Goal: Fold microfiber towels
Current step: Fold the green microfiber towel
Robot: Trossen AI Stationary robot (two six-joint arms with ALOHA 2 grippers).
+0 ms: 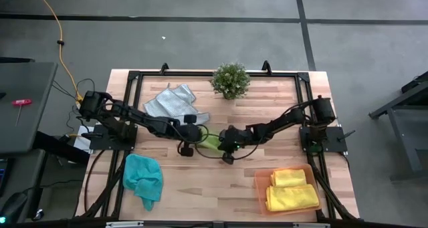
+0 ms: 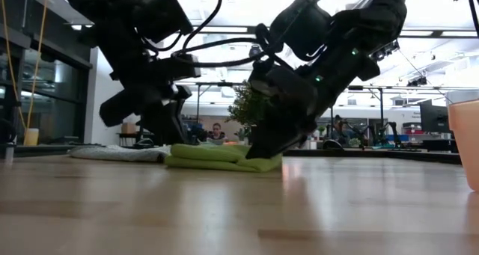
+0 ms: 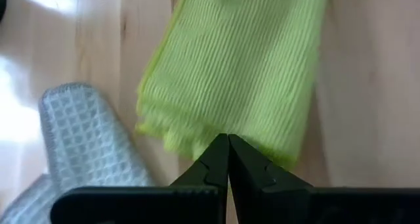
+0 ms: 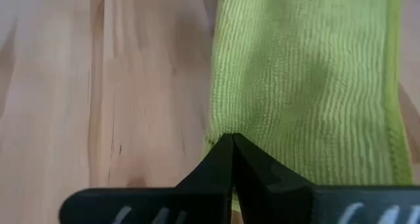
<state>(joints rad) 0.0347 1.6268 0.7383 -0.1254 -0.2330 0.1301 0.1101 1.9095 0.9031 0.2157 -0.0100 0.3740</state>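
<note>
While both arms lean in over the middle of the table [image 1: 221,181], the lime green towel [image 1: 211,142] lies folded flat between them. Left gripper [image 3: 228,145] is pinched tight on one edge of that towel, tips pressed together right at the layered hem. Right gripper [image 4: 232,144] does the same at the opposite edge, fingers clamped together on the cloth. From table height the green towel [image 2: 217,156] sits low on the wood, a neat stack of layers, with both dark grippers down on it.

Just beside the left gripper, on the far side, the light grey towel [image 1: 172,102] lies spread and rumpled; its waffle-textured corner [image 3: 85,142] shows close to the green one. Near the front left edge, the teal towel [image 1: 143,177] sits crumpled, well apart from the action. Over at front right, the two yellow towels [image 1: 291,190] rest folded inside the orange tray [image 1: 261,188]. A small potted plant [image 1: 231,79] stands at the far edge.
</note>
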